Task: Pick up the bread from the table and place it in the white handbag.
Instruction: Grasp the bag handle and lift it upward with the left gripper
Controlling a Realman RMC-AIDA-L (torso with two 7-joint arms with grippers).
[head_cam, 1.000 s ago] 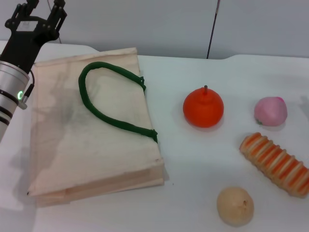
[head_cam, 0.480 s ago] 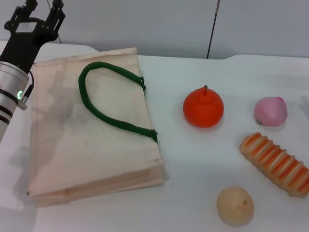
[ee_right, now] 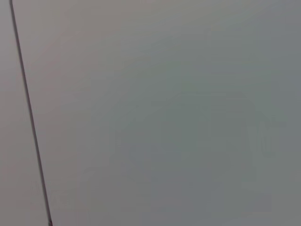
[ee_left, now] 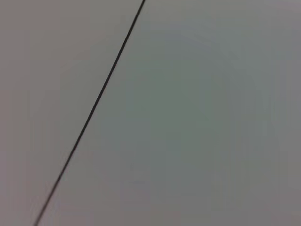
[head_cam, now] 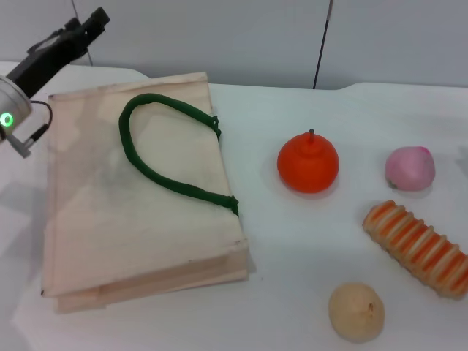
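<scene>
Your bread [head_cam: 417, 248], a ridged loaf banded orange and cream, lies flat on the white bench [head_cam: 292, 248] at the robot's right, angled with one end toward the near right corner; nothing touches it. Just beyond it sits a pink round fruit [head_cam: 410, 168], and an orange fruit [head_cam: 308, 163] with a short dark stem stands nearer the middle. A small tan ball [head_cam: 355, 311] rests near the front edge, close to the loaf but apart from it. Your white handbag [head_cam: 139, 212] lies flat on the robot's left half of the bench, with one dark green rope handle [head_cam: 157, 157] looped across its upper face, well apart from the bread. Your left pincer [head_cam: 88, 25] is raised at the far left, beyond the bag's far corner, holding nothing; seen side-on, I cannot tell how far apart its parts stand. A green indicator light [head_cam: 7, 120] glows on that arm's silver wrist section. Your right pincer does not appear in the head view. Both wrist views show only a plain grey surface crossed by a thin dark line. No brand, label or legible writing appears on any item.
</scene>
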